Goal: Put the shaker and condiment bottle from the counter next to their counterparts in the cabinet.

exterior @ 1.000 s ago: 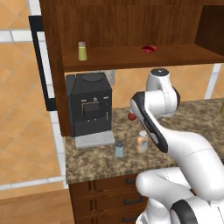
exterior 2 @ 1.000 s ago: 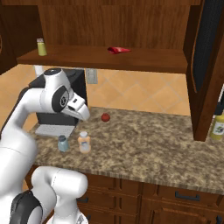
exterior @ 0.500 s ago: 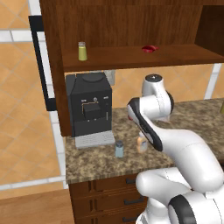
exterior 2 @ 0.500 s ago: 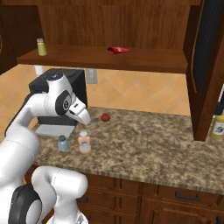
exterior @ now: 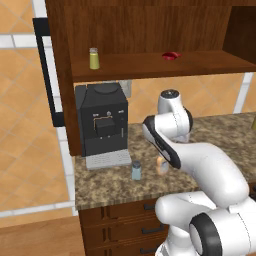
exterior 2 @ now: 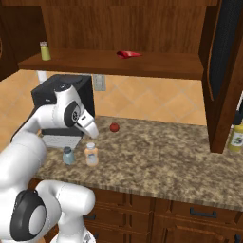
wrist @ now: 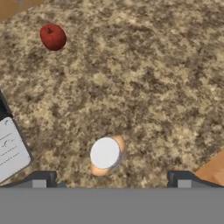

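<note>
We see the condiment bottle (wrist: 105, 155) standing upright on the table (exterior 2: 171, 156), its long axis vertical and its round white cap facing the hand camera. Its body is smooth orange. Just beside the bottle stands the shaker (exterior 2: 68, 155), a pale translucent cylinder. The fingers (wrist: 111, 178) are spread wide apart above the bottle, holding nothing. The table is speckled granite; near the bottle lies a round red apple (wrist: 53, 36).

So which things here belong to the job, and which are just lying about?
Job:
blue shaker
orange condiment bottle
counter
cabinet shelf
yellow-green shaker
flat red item

Lying about:
coffee machine
small red fruit
yellow bottle
</note>
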